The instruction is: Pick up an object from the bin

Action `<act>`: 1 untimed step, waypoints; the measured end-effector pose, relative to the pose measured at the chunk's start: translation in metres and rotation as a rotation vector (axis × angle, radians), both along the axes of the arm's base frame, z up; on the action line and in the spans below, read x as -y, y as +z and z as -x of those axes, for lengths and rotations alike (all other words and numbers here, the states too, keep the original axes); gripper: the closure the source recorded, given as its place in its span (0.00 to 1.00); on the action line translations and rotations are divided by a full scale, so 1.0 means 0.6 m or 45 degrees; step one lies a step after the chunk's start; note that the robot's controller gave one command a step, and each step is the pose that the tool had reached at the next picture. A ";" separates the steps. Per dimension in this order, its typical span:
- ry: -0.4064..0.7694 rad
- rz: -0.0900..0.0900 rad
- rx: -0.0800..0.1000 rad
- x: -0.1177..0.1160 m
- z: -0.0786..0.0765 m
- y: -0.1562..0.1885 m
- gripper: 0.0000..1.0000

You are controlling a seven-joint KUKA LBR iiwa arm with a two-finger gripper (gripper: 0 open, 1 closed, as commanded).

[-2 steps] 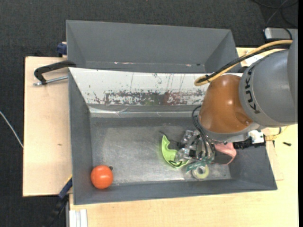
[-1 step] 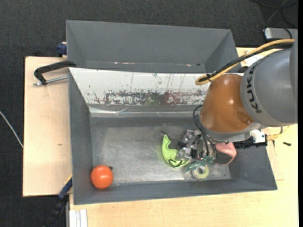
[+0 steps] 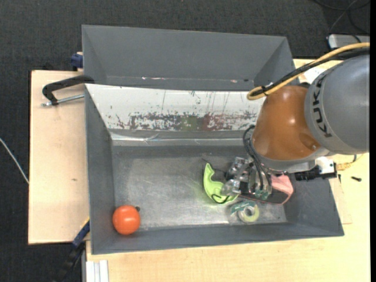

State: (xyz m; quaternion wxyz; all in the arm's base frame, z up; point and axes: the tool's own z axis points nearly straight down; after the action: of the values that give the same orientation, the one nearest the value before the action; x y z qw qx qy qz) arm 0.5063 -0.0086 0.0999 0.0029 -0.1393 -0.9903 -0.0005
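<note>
Grey bin [image 3: 164, 187], near-right corner: our hand [image 3: 249, 184] hangs low with a floppy lime-green thing [image 3: 210, 182] just beside it toward the view's left, and we can't tell whether the hand's clenched or released.

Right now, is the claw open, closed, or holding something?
Claw: cannot be told; it is down beside a lime-green thing at the right of the bin.
</note>
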 end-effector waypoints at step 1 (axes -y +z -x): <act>0.000 0.001 0.012 0.000 -0.004 0.029 1.00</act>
State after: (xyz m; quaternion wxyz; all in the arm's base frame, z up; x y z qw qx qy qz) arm 0.5084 -0.0086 0.1175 -0.0018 -0.1392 -0.9903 -0.0008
